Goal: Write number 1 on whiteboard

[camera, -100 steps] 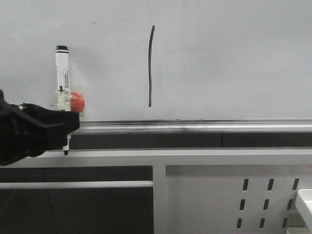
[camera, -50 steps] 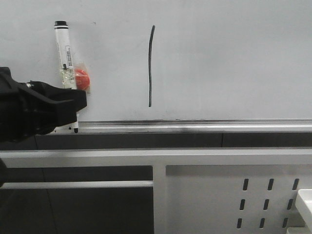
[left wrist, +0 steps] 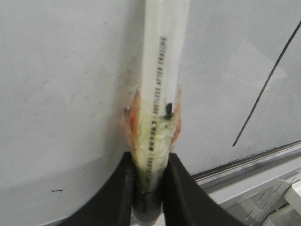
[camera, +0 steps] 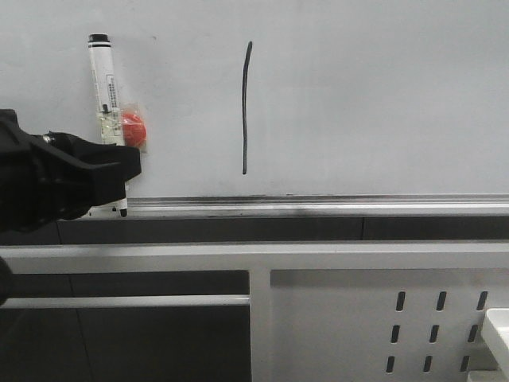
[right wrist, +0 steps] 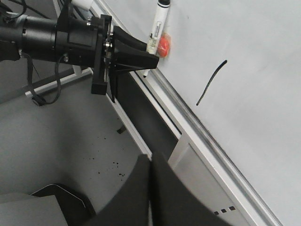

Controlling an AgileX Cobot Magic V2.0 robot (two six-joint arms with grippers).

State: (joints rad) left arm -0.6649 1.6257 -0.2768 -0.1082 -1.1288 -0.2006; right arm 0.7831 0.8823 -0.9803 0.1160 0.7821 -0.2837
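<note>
The number 1 [camera: 246,107] is a thin dark near-vertical stroke on the whiteboard [camera: 374,95], which has a silver rail [camera: 334,204] along its lower edge. The stroke also shows in the left wrist view [left wrist: 268,84] and the right wrist view [right wrist: 211,82]. My left gripper [camera: 126,169] is shut on the white-barrelled marker [camera: 103,83] with a red blob [camera: 134,127], left of the stroke. The marker stands upright, its tip [camera: 123,212] down by the rail. The fingers [left wrist: 176,179] clamp the barrel [left wrist: 160,70]. My right gripper [right wrist: 150,162] is shut and empty, away from the board.
A white perforated metal frame panel [camera: 382,318] runs below the rail. A white object's corner [camera: 497,334] shows at the lower right. The right wrist view shows the left arm [right wrist: 51,37] over a grey speckled floor [right wrist: 70,141].
My left gripper has moved up and slightly right with the marker, from below the rail to in front of the board. It has barely moved in the last half second.
</note>
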